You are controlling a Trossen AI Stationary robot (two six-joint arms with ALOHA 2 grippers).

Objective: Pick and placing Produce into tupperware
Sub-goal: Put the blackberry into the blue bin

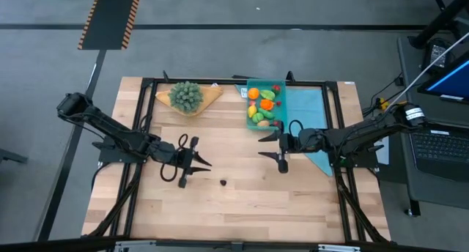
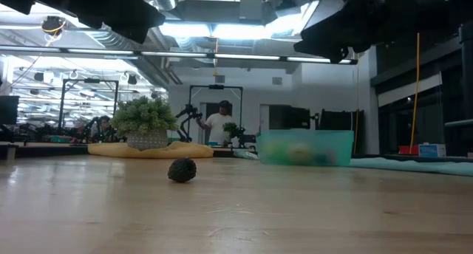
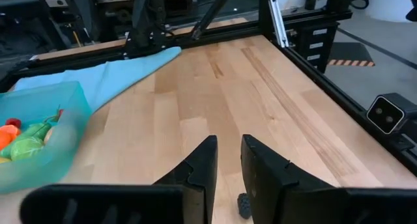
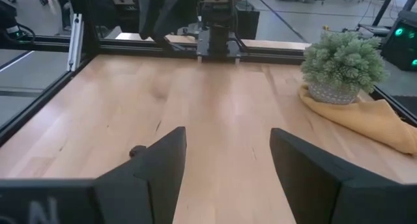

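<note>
One dark piece point(image 1: 223, 182) lies alone on the desk point(image 1: 242, 208), apart from the filled tupperware point(image 1: 265, 104), so the left tool point(image 1: 192, 162), nearly clenched and empty, hovers beside it, likely lining up, while the right tool point(image 1: 283, 146) waits released, empty.

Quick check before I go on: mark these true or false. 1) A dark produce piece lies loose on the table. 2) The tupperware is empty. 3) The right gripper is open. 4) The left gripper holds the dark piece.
1) True: the dark produce piece lies on the bare wood.
2) False: the tupperware holds several colourful pieces.
3) True: the right gripper is open and empty.
4) False: the left gripper holds nothing; its fingers stand close together.
</note>
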